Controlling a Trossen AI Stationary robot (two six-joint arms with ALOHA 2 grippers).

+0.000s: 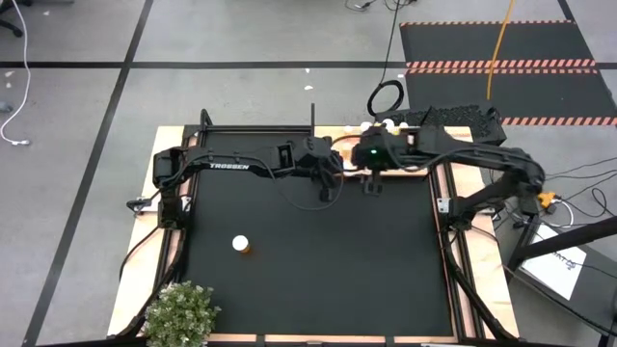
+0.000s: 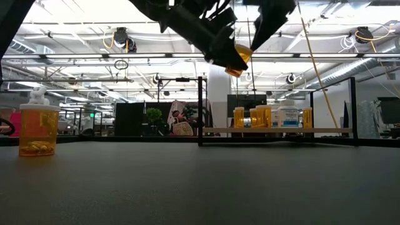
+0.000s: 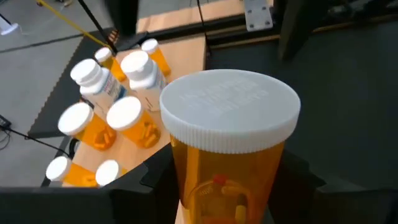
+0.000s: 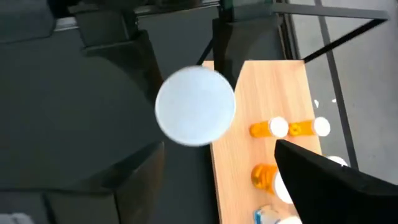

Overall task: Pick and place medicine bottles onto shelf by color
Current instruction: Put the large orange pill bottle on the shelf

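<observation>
From above, I count one lone orange bottle (image 1: pixel 241 245) standing on the black mat (image 1: pixel 318 280) near my left side, and a cluster of white caps on the shelf (image 1: pixel 386 128) at the far edge, mostly hidden under my right arm, so I can't count them here. My left gripper (image 1: pixel 331 183) and right gripper (image 1: pixel 372 185) meet near that far edge; what they carry is lost against the dark arms. At table height, the lone bottle (image 2: pixel 38 130) stands at the left, about four orange bottles and one white one (image 2: pixel 289 117) line the shelf (image 2: pixel 275 130), and one orange bottle (image 2: pixel 236 60) hangs high in my grip, arms cut off by the frame top. Through my left wrist, my fingers (image 3: pixel 155 180) are clamped on a large white-capped orange bottle (image 3: pixel 229 146); behind it, I count eight bottles on the shelf (image 3: pixel 180 59). Through my right wrist, my fingers (image 4: pixel 134 180) stand wide apart below the held bottle's cap (image 4: pixel 195 106), not touching; about five bottles show on the shelf (image 4: pixel 242 124), more are hidden behind my other finger.
</observation>
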